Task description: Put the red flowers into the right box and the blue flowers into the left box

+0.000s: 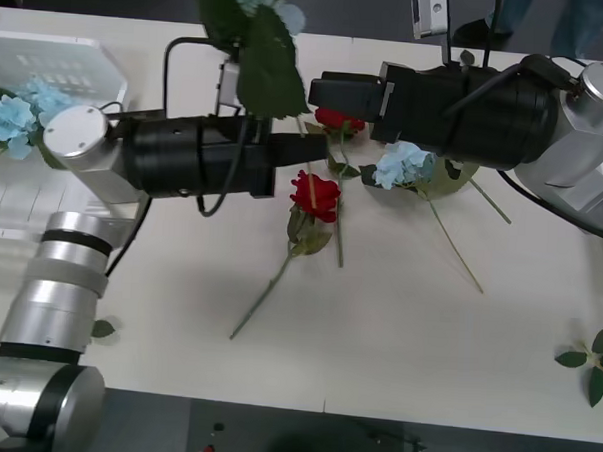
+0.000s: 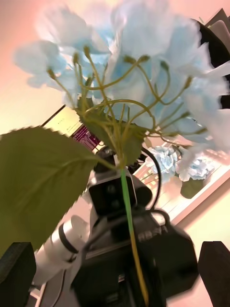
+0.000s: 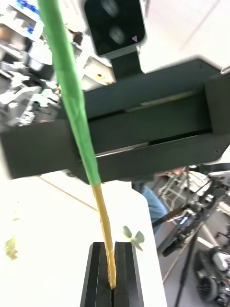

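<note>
The left end effector [image 3: 111, 268] pinches the thin stem of a pale sky-blue fluffy flower [image 2: 143, 62] upright for carrying; the right end effector [image 2: 115, 273] faces it, fingers spread

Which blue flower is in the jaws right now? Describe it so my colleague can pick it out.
Start at the black left gripper over the middle of the white table. Its jaws are shut on the yellow-green stem of a pale blue hydrangea-like flower. Unlike the blue flower lying flat on the table, this one stands upright in the air.
</note>
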### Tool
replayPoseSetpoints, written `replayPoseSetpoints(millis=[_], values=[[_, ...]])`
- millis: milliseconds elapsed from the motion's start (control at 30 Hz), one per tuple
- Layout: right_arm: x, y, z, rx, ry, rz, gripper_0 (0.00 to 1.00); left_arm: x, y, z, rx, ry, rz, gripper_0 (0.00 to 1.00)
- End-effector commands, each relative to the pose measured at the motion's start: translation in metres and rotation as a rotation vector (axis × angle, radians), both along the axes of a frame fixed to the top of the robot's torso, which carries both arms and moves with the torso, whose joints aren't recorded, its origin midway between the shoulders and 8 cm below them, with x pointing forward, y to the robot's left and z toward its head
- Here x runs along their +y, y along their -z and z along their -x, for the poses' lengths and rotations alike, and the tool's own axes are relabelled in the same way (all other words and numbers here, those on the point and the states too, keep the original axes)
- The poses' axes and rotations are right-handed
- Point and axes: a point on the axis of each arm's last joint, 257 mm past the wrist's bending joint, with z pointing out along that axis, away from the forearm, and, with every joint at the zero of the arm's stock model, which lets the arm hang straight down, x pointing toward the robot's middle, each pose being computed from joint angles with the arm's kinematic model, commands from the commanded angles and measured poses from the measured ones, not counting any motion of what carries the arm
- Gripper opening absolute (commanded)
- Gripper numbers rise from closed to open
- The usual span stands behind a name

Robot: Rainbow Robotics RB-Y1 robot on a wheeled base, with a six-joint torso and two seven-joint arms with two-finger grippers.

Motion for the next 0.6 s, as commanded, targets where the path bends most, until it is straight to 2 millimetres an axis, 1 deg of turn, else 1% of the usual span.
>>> replayPoseSetpoints(millis=[33,67,100,133,167,200,267,300,400,433,500,533,600], values=[[0.01,-0.018,0.007,-0.004,-0.027,-0.02,1.0,0.083,-0.005,-0.033,-0.052,-0.144,-0.109,0.0],[0.009,-0.017,0.006,-0.01,-0.024,-0.013,1.0,0.097,-0.005,-0.038,-0.059,-0.17,-0.132,0.0],[0.007,-0.014,0.004,-0.016,-0.017,0.002,1.0,0.119,-0.003,-0.046,-0.071,-0.212,-0.181,0.0],[0.004,-0.013,0.003,-0.022,-0.01,0.012,1.0,0.129,-0.002,-0.05,-0.077,-0.23,-0.206,0.0],[0.001,-0.01,0.0,-0.031,0.002,0.027,1.0,0.144,-0.001,-0.055,-0.061,-0.258,-0.238,0.0],[-0.005,-0.005,-0.004,-0.051,0.019,0.062,1.0,0.162,-0.001,-0.059,0.025,-0.29,-0.257,0.0],[-0.015,0.004,-0.01,-0.082,0.042,0.119,1.0,0.188,-0.002,-0.063,0.151,-0.338,-0.291,0.0],[-0.023,0.012,-0.014,-0.083,0.055,0.159,1.0,0.204,-0.004,-0.066,0.211,-0.374,-0.317,0.0],[-0.047,0.035,-0.02,-0.012,0.088,0.255,1.0,0.245,-0.01,-0.073,0.329,-0.495,-0.389,0.0],[-0.051,0.039,-0.02,0.009,0.093,0.268,1.0,0.253,-0.01,-0.074,0.348,-0.517,-0.403,0.0],[-0.068,0.053,-0.025,0.071,0.126,0.316,1.0,0.28,-0.012,-0.074,0.419,-0.588,-0.447,0.0],[-0.078,0.06,-0.028,0.11,0.15,0.34,1.0,0.292,-0.012,-0.071,0.475,-0.619,-0.466,0.0],[-0.092,0.074,-0.034,0.163,0.19,0.382,1.0,0.317,-0.011,-0.065,0.538,-0.677,-0.516,0.0]])
